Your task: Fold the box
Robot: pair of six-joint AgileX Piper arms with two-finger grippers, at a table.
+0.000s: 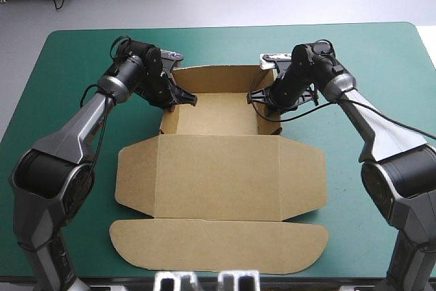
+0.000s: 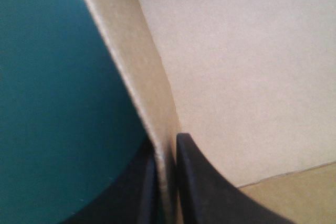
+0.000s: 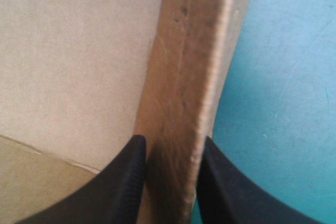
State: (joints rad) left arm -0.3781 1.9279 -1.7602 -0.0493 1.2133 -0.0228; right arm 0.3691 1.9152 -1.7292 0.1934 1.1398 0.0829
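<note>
The left pincer (image 1: 182, 98) is pinching the box's left side wall, one black finger inside the tray and one outside, with the board nipped between them. The right pincer (image 1: 264, 97) straddles the right side wall, its fingers (image 3: 126, 182) partly open around the thick board edge. The brown box (image 1: 218, 168) lies in the middle of the desk (image 1: 61, 59), on the teal-green cover. Its tray part sits toward the far edge, with the back wall and both side walls standing upright; the lid panel lies flat toward the near edge, with a rounded flap at each end and a long curved flap closest to the near edge. The two arms come in from the desk's left and right sides, each meeting the tray at its own side wall.
</note>
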